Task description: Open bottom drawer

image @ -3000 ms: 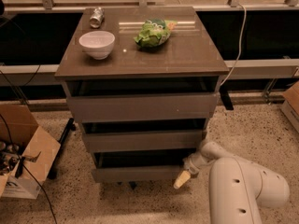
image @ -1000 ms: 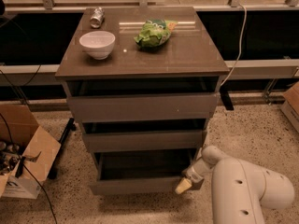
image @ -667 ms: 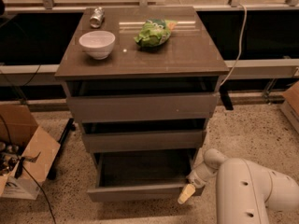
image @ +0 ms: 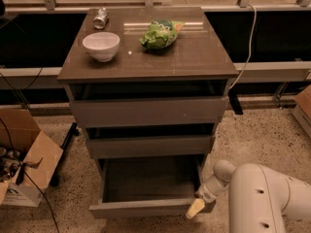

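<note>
bottom drawer [image: 141, 208] pulled out | gripper [image: 196, 208] at its right front corner

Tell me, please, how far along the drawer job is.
Mostly done: the bottom drawer stands well out, with its dark inside showing. In hand: the gripper sits at the right end of the drawer's front. Left: perhaps a little more pull, then backing away.

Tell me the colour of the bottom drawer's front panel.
Grey-brown, in the camera view; the gripper sits at the right front corner of the bottom drawer.
</note>
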Controlling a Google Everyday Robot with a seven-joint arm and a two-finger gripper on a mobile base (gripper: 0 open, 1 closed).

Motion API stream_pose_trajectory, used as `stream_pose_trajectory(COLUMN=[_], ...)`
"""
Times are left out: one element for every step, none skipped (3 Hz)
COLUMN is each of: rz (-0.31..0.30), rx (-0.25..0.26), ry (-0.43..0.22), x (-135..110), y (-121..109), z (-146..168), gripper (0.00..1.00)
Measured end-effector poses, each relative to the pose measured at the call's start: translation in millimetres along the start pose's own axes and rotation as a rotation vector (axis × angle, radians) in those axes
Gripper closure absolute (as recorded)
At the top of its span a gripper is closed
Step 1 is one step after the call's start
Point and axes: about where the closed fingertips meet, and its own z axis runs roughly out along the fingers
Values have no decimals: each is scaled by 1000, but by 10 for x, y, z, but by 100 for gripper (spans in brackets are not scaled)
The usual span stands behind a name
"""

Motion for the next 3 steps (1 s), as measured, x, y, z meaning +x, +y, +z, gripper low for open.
stream_pose_trajectory(rz=[41,41,41], rx=[-34,-34,-39], ry=[25,25,27], x=[183,181,188], y=[202,199,215], z=[36,36,63], gripper=[42,38,15])
